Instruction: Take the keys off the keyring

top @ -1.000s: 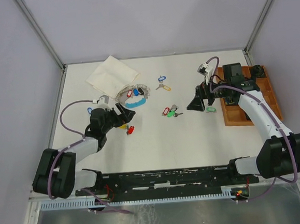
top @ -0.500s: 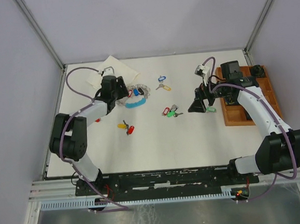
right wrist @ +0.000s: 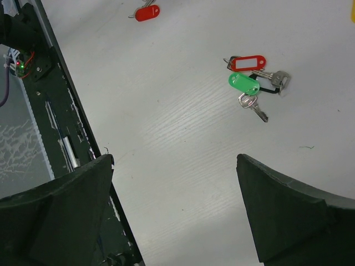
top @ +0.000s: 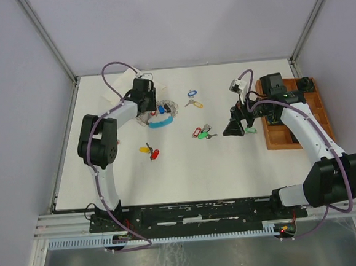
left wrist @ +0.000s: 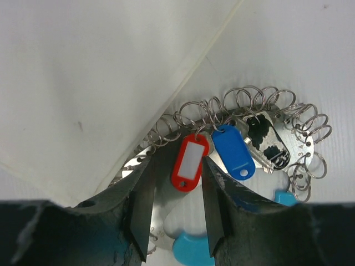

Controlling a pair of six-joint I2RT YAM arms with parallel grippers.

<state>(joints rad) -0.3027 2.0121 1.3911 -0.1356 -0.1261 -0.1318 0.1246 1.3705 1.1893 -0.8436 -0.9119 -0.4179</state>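
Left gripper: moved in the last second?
Yes. The left gripper swung farther up the table, away from the near edge, onto the keyring.

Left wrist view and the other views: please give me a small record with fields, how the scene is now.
left pincer: partly open, one finger on each side of the red tag; contact unclear
keyring: on the table, at the edge of the white cloth
on the keyring: red tag, blue tag, dark-tagged key
right pincer: wide open, holds nothing
loose bunch: red and green tags, apart from the keyring
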